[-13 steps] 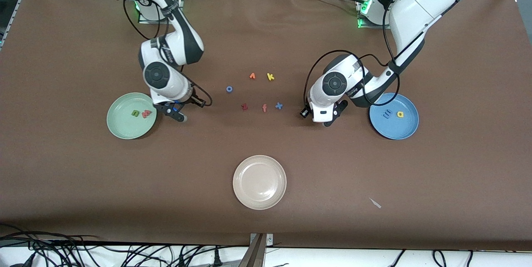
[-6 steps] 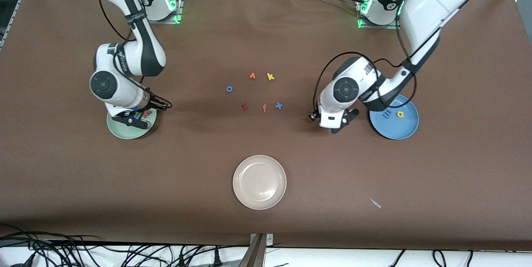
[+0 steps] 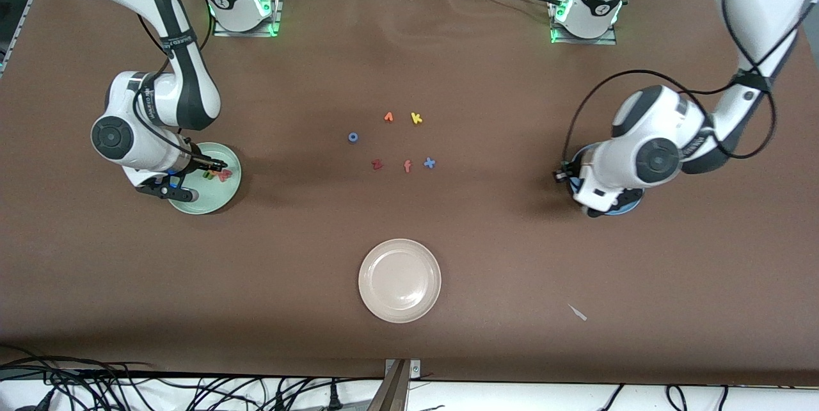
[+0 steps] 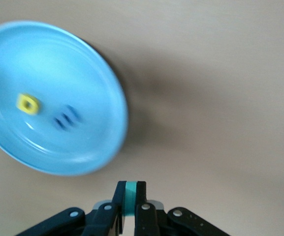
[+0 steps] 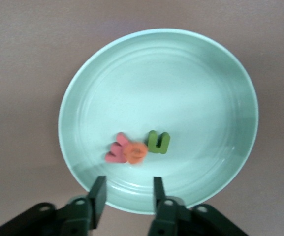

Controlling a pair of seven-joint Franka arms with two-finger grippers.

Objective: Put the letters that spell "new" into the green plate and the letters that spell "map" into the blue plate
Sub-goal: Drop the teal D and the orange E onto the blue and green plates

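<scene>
Three letters, green n, orange e, red w, lying in green plate; right gripper over its rim, jaws apart, empty. Left gripper beside blue plate, clamped on teal p; yellow a, blue m inside.

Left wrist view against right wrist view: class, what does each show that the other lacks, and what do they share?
Only the left wrist view: the blue plate holding a yellow letter and a blue letter, and the left gripper shut on a teal letter. Only the right wrist view: the green plate holding pinkish-red, orange and green letters, under the open right gripper. Both: brown table.
</scene>
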